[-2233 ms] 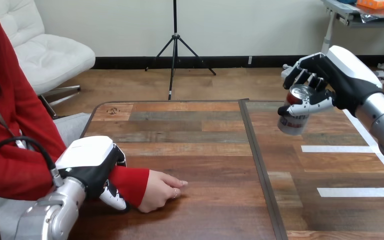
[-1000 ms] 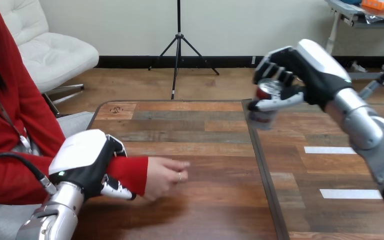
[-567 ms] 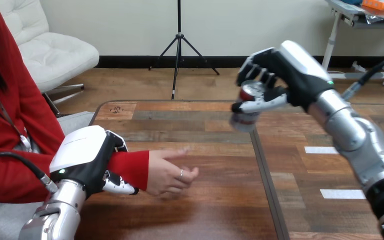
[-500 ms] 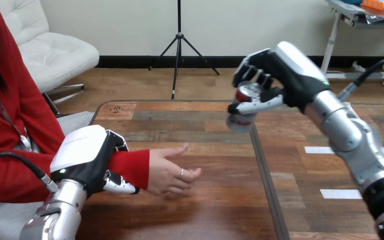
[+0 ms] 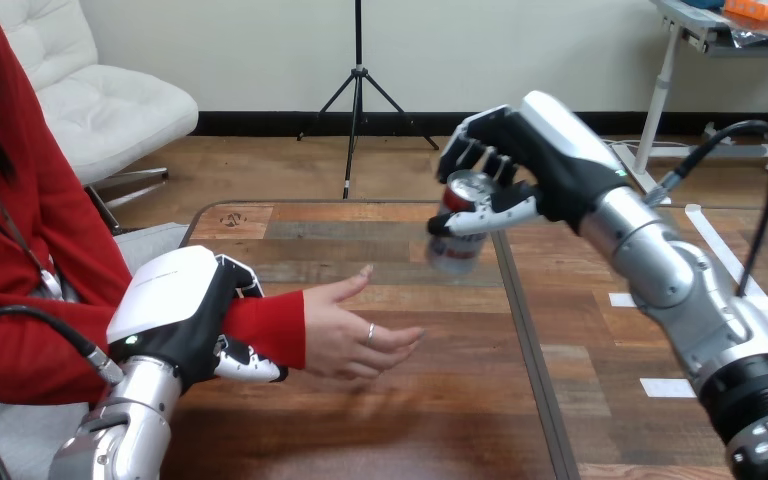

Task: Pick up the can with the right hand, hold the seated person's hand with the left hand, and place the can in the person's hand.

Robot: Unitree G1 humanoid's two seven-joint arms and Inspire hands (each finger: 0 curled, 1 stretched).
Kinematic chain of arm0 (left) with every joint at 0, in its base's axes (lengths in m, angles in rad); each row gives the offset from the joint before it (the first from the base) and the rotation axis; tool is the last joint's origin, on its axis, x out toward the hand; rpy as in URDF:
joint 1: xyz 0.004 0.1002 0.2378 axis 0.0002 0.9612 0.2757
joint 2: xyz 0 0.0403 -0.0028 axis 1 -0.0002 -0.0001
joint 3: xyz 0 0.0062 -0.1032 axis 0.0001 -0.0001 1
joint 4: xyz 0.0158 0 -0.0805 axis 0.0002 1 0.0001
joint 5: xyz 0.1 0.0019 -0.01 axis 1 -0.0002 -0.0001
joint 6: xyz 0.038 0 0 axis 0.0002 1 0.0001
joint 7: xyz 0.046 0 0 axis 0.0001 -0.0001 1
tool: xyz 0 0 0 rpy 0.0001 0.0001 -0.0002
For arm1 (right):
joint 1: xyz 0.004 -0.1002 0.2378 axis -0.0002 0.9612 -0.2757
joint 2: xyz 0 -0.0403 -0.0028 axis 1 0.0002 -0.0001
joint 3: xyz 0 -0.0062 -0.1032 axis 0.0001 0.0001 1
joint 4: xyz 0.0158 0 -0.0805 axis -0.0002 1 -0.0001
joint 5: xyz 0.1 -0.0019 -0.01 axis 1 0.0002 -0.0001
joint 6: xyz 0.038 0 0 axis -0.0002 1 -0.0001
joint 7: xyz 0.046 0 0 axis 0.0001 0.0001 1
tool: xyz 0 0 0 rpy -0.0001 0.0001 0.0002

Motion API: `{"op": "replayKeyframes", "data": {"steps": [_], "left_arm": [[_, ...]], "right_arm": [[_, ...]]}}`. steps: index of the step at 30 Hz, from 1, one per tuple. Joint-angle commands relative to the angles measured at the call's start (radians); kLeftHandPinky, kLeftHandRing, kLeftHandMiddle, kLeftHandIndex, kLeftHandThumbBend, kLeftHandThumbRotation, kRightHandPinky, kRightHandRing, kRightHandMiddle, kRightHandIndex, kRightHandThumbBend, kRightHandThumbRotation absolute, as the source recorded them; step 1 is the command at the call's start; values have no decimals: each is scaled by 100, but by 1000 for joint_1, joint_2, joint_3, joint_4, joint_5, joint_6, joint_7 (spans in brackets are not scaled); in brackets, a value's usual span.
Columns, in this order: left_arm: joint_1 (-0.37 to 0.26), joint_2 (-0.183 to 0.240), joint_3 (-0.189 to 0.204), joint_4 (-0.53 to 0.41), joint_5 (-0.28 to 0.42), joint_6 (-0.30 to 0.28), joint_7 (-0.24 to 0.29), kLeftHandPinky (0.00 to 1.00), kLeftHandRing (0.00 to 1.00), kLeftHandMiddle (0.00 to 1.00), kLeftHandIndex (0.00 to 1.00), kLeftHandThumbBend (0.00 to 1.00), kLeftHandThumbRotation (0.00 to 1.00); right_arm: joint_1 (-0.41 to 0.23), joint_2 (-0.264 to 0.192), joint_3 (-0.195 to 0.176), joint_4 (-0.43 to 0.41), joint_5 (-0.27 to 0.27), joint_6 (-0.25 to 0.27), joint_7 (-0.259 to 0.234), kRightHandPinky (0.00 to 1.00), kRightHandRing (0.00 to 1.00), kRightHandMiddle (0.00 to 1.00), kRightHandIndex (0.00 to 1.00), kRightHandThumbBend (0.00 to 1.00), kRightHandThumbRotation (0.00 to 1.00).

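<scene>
A red and silver can hangs in the air above the table's middle, tilted, with my right hand shut on it from the right side. My left hand is at the lower left, its fingers and thumb curled round the person's wrist in the red sleeve. The person's hand lies thumb up and open just above the table, below and to the left of the can, a short gap apart from it.
The wooden table has a dark seam running front to back near its middle. White tape strips lie on the right half. The person's red-sleeved arm reaches in from the left edge.
My right hand has carried the can leftward, toward the person's hand. The person's hand has turned thumb up and opened. My left hand keeps its hold on the wrist.
</scene>
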Motion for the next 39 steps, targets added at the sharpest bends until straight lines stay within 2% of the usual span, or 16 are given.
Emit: {"op": "replayKeyframes", "data": {"steps": [1, 30, 39], "left_arm": [[-171, -70, 18, -173, -33, -26, 51, 22, 29, 34, 35, 68, 0], [-235, -131, 15, -150, -40, -50, 81, 22, 28, 34, 34, 70, 0], [-253, -148, 8, -155, -30, -36, 75, 22, 28, 34, 35, 69, 0]], "right_arm": [[-76, 28, -2, -78, 1, -7, -18, 29, 32, 40, 48, 62, 0], [-76, 94, 15, -81, -13, 15, -8, 28, 32, 40, 47, 61, 0], [-75, 107, 28, -76, -14, 7, -12, 28, 32, 40, 46, 61, 0]]}}
